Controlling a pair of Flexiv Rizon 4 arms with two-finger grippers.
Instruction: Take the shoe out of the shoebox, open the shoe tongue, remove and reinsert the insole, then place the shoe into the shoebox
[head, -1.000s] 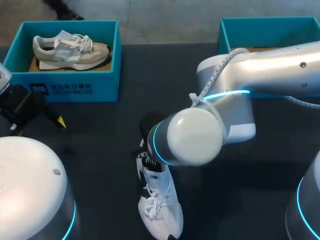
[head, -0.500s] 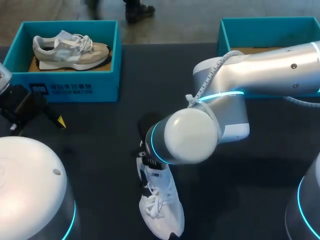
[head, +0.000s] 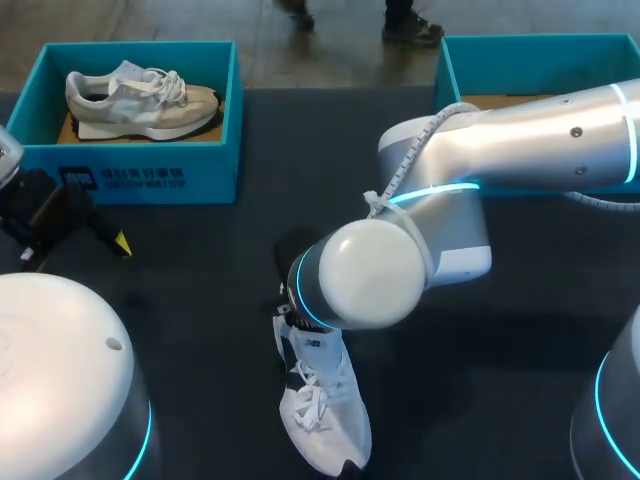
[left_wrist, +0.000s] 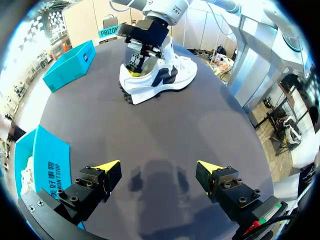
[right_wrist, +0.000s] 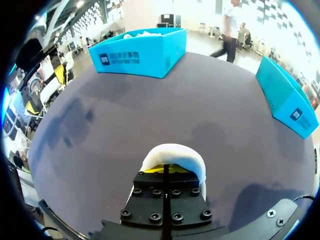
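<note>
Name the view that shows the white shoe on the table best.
Left wrist view: the white shoe lies nearly whole, side-on, my right hand at its opening. In the head view my right arm covers its heel; toe and laces show. The right wrist view shows only its heel rim.

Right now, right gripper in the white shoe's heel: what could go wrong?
1. Right gripper sits shut inside the heel opening of the white shoe; pulling up may drag the whole shoe, since nothing pins it.
2. Left gripper hangs open, well away from the shoe, so it cannot steady it.
</note>
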